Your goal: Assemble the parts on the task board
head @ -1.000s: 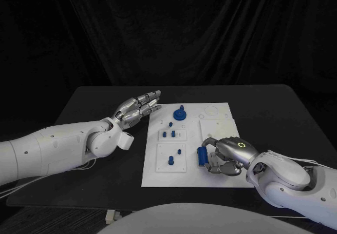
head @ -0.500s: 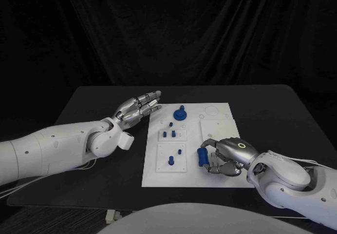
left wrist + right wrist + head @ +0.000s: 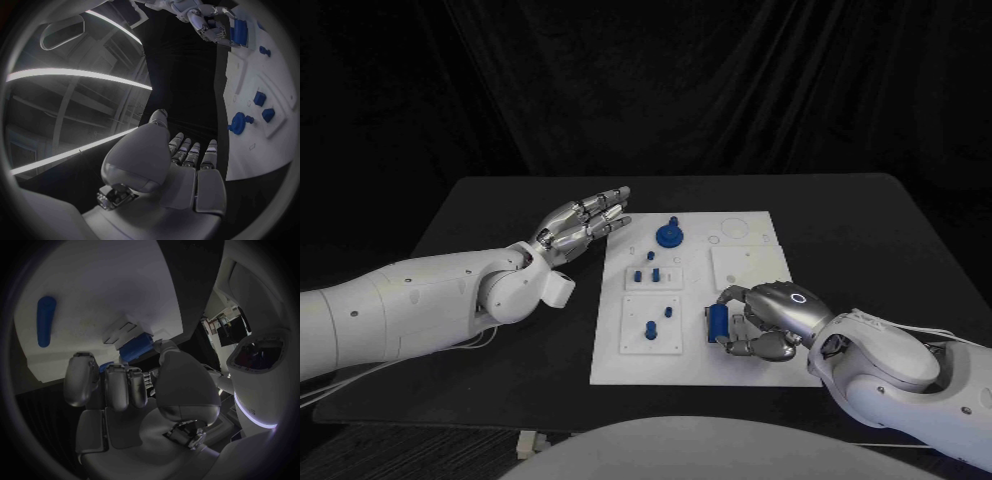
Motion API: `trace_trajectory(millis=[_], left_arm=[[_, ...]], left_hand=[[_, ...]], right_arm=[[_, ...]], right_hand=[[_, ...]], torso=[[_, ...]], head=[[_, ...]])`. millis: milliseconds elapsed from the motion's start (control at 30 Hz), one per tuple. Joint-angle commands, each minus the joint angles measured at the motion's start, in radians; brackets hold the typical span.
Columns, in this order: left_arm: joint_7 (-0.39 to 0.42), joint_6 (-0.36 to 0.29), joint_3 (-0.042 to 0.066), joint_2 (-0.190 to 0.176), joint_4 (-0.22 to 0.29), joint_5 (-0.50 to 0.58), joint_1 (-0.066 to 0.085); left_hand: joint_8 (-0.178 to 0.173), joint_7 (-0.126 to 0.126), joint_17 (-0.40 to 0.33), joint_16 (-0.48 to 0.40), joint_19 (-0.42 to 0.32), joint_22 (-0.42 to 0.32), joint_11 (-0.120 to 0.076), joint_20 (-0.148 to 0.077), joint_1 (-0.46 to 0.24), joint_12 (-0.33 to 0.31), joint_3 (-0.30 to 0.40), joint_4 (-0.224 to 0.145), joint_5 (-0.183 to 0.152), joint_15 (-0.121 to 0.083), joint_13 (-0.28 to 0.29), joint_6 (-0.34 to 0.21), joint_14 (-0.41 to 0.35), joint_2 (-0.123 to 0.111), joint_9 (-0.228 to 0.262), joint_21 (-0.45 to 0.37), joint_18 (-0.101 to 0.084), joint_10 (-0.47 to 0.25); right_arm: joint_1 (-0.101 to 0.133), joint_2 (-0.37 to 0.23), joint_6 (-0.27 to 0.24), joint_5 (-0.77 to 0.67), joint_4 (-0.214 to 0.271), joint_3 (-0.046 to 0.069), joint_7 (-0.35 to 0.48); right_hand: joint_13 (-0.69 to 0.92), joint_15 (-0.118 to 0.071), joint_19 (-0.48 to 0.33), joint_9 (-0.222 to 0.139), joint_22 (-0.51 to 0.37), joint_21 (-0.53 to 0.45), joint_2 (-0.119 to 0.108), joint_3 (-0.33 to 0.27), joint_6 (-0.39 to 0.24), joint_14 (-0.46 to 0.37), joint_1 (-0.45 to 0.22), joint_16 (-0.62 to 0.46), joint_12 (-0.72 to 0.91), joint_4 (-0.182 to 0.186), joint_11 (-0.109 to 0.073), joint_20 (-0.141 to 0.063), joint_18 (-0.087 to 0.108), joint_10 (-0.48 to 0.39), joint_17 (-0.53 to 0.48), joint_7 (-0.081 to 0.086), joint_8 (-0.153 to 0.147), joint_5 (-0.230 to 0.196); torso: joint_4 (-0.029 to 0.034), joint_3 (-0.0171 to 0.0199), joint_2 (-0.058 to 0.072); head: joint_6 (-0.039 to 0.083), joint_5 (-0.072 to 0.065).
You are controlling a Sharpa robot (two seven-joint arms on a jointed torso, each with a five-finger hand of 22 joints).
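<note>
The white task board [image 3: 747, 265] lies in the middle of the black table. My right hand [image 3: 769, 320] sits over the board's near right part and grips a blue block-shaped part [image 3: 717, 322] between thumb and fingers; the same blue part [image 3: 137, 347] shows by the fingertips in the right wrist view. My left hand [image 3: 584, 222] hovers flat and open just left of the board's far corner, holding nothing. A round blue part with a knob [image 3: 671, 235] stands at the board's far left. Small blue pegs [image 3: 646, 272] and a longer blue peg [image 3: 651, 328] stand in the left plates.
Bare black table [image 3: 877, 240] lies to the right of the board and beyond it. The board's right half [image 3: 747, 260] holds no parts but the blue one in my right hand. An oblong blue part [image 3: 45, 321] lies on the board in the right wrist view.
My right hand has closed slightly on the blue block. The left hand has not moved.
</note>
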Motion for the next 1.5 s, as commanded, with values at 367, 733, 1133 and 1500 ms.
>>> trace_trajectory(millis=[367, 733, 1133, 1500], left_arm=[[0.011, 0.009, 0.001, 0.002, 0.001, 0.007, -0.003], [0.01, 0.011, 0.001, 0.003, 0.0, 0.007, -0.005], [0.01, 0.011, 0.001, 0.003, -0.001, 0.007, -0.007], [0.014, 0.01, 0.001, 0.001, -0.001, 0.007, -0.008]], left_hand=[[0.005, 0.005, -0.001, -0.001, 0.002, 0.001, 0.003, 0.005, 0.009, 0.003, 0.004, 0.0, 0.004, 0.002, 0.001, -0.003, 0.002, -0.001, 0.001, 0.004, 0.012, -0.001], [0.005, 0.004, -0.001, -0.002, 0.002, 0.001, 0.004, 0.006, 0.008, 0.003, 0.004, 0.001, 0.004, 0.002, 0.001, -0.002, 0.002, 0.0, 0.001, 0.004, 0.012, -0.001], [0.005, 0.004, -0.001, -0.002, 0.002, 0.001, 0.004, 0.006, 0.008, 0.003, 0.004, 0.001, 0.004, 0.002, 0.001, -0.002, 0.002, 0.0, 0.001, 0.004, 0.012, -0.001], [0.006, 0.005, -0.001, -0.002, 0.001, 0.0, 0.004, 0.006, 0.008, 0.003, 0.004, 0.002, 0.003, 0.002, 0.001, -0.003, 0.002, 0.001, 0.001, 0.004, 0.012, -0.001]], right_arm=[[-0.003, 0.001, 0.004, -0.001, 0.002, -0.001, -0.016], [-0.003, 0.006, 0.04, -0.001, -0.001, -0.001, -0.007], [-0.003, 0.004, 0.041, -0.001, 0.003, -0.001, 0.0], [-0.002, -0.026, -0.109, 0.0, 0.024, -0.001, 0.05]], right_hand=[[0.263, 0.004, -0.003, -0.033, 0.174, -0.011, -0.004, 0.007, -0.005, 0.057, 0.007, -0.001, 0.003, -0.002, 0.006, 0.005, 0.021, 0.102, 0.095, -0.048, -0.132, 0.001], [0.263, -0.007, -0.013, -0.036, 0.169, -0.031, -0.017, -0.005, -0.076, 0.051, 0.024, -0.007, 0.003, -0.003, -0.01, -0.003, 0.025, 0.102, 0.085, -0.069, -0.205, -0.056], [0.263, -0.012, -0.017, -0.038, 0.168, -0.038, -0.019, -0.061, -0.141, 0.049, 0.008, -0.008, 0.003, 0.0, -0.015, -0.01, 0.025, 0.102, 0.083, -0.074, -0.271, -0.241], [0.233, -0.025, -0.009, -0.037, 0.172, -0.025, -0.098, -0.176, -0.19, 0.055, -0.034, 0.0, -0.013, 0.008, -0.03, -0.021, 0.023, 0.078, 0.098, -0.094, -0.296, -0.625]], torso=[[-0.0003, 0.0, 0.0], [0.0002, 0.0002, 0.0], [-0.0003, -0.0001, -0.001], [-0.0004, 0.0001, 0.0]], head=[[0.0, 0.002], [0.0, 0.003], [0.0, 0.003], [0.0, 0.005]])
